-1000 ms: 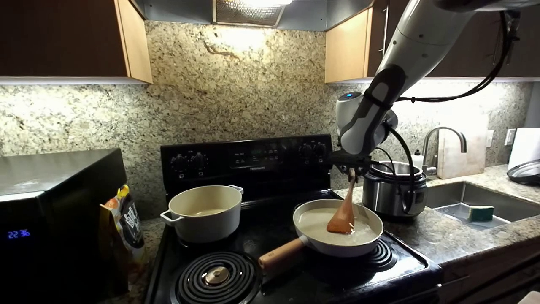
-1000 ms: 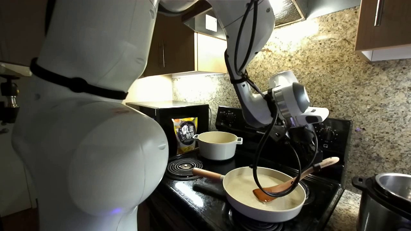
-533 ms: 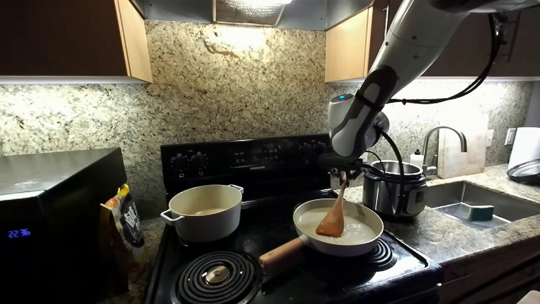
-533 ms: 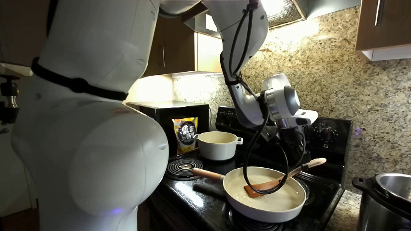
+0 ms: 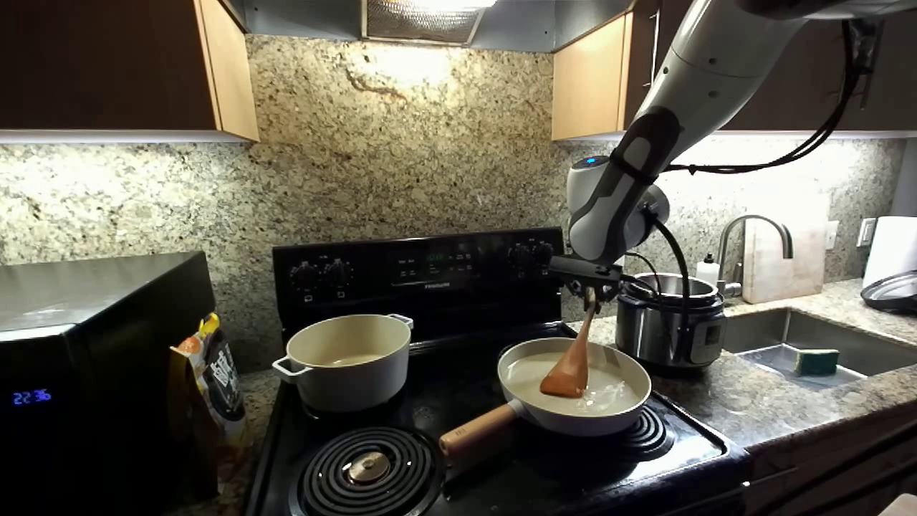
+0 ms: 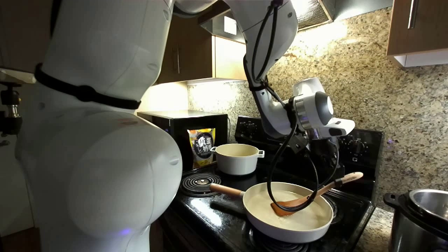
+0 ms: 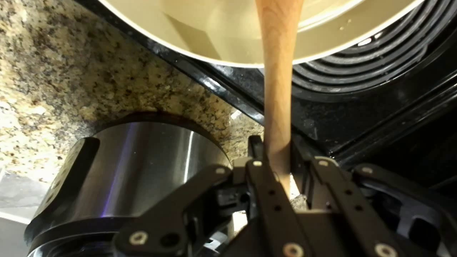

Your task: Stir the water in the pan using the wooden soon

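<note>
The wooden spoon [image 5: 568, 373] is tilted, with its broad orange-brown blade in the shallow water [image 5: 609, 393] of the light pan [image 5: 573, 426]. The blade is near the pan's middle, toward the pan's wooden-handle side. My gripper [image 5: 590, 295] is shut on the spoon's handle above the pan's far rim. In an exterior view the handle end [image 6: 352, 176] sticks out past a dark fingertip [image 6: 338, 182], and a hanging cable partly covers the blade. In the wrist view both fingers [image 7: 278, 150] flank the spoon handle [image 7: 279, 82], which reaches over the pan rim [image 7: 232, 53]; the blade is out of view.
A white pot [image 5: 351, 383] stands on the stove's back burner. A steel cooker [image 5: 670, 333] stands on the counter close to the gripper. The stove's back panel [image 5: 430, 276] rises behind the pan. A microwave [image 5: 93, 408] and a snack bag [image 5: 223, 387] are beside the stove.
In the first exterior pair the spoon and gripper moved sideways toward the pan's handle side, then slightly back the opposite way by now. The pan has not moved; the grip stays the same.
</note>
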You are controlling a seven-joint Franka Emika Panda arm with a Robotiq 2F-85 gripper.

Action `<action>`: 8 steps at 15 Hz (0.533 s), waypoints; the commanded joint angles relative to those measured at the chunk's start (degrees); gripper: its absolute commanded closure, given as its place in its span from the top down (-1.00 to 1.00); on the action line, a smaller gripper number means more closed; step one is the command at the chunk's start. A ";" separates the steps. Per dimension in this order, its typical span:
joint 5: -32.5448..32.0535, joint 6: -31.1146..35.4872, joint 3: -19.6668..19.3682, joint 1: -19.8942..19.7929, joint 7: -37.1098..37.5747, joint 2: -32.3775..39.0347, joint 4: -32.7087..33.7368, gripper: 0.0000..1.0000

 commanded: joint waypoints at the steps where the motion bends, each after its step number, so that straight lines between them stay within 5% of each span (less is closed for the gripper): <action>1: 0.73 -1.54 0.58 1.17 -0.52 -0.32 0.29 -0.89; 8: 1.38 -0.08 -2.89 -2.46 -0.43 -3.40 -1.59 -0.89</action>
